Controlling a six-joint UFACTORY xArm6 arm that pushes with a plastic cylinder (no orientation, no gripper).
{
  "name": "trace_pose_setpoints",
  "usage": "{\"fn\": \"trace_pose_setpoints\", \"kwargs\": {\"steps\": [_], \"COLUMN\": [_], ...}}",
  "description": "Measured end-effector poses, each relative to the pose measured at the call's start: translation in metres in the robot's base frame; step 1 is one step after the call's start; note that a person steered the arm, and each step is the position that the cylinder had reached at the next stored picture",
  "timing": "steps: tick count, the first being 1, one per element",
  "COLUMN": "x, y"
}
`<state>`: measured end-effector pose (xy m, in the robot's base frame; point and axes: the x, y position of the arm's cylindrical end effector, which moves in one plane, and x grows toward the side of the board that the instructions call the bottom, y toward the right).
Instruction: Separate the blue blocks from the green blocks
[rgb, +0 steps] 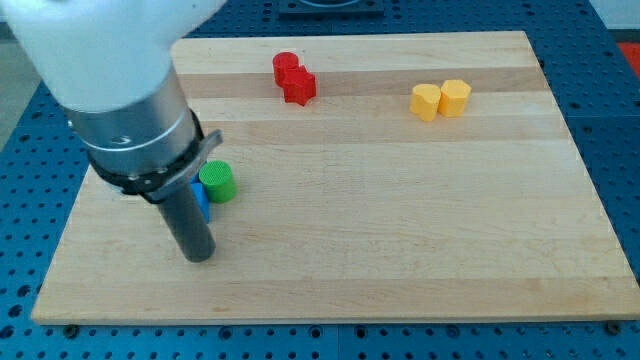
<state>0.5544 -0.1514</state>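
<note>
My tip (201, 256) rests on the wooden board (400, 250) at the view's lower left. A green cylinder block (218, 182) stands just above and right of the tip. A blue block (200, 201) sits against the green cylinder's left side, mostly hidden behind the rod; its shape cannot be made out. The tip is just below the blue block, close to it. No other blue or green block shows; the arm's body hides the board's upper left.
Two red blocks (293, 77) sit together at the view's top centre. Two yellow blocks (440, 99) sit side by side at the top right. The board's left edge lies close to the arm.
</note>
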Motion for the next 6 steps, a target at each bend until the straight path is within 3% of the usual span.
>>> {"fn": "trace_pose_setpoints", "kwargs": {"steps": [6], "x": [-0.1], "y": [-0.008]}}
